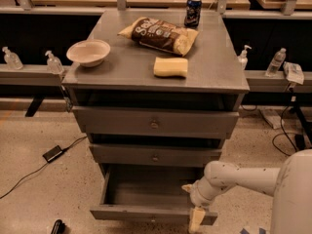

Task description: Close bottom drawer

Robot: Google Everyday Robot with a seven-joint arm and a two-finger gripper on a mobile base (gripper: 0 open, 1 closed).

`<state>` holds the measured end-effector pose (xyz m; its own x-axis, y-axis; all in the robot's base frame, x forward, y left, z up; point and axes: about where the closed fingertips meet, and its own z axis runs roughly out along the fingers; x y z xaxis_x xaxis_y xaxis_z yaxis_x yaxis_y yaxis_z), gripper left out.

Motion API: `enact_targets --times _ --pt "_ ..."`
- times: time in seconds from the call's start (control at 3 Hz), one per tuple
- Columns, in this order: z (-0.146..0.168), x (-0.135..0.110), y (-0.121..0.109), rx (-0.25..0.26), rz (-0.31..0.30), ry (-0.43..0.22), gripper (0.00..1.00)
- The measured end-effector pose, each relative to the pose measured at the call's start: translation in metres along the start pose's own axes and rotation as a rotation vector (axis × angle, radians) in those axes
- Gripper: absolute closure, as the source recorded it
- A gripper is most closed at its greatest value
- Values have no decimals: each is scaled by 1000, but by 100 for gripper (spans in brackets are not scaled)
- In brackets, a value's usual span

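Observation:
The bottom drawer [146, 191] of the grey cabinet stands pulled out, its shallow grey box empty and its thin front [141, 213] near the picture's lower edge. The middle drawer [155, 156] and top drawer [154, 123] above it are pushed in. My gripper [196, 219] hangs at the right end of the bottom drawer's front, pointing down, at the end of my white arm [234, 178] that reaches in from the right. It holds nothing that I can see.
On the cabinet top [122, 67] lie a white bowl [88, 51], a chip bag [158, 34], a yellow sponge [170, 67] and a soda can [193, 10]. A black device with a cable [52, 153] lies on the floor at left. Bottles [276, 62] stand on side ledges.

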<state>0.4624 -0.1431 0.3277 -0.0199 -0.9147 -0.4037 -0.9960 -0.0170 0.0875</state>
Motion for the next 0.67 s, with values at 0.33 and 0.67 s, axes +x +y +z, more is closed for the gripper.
enact_targets --times 0.33,0.67 --pt "18 1 15 -34 21 -19 0" --pt "14 0 14 -30 18 -16 0"
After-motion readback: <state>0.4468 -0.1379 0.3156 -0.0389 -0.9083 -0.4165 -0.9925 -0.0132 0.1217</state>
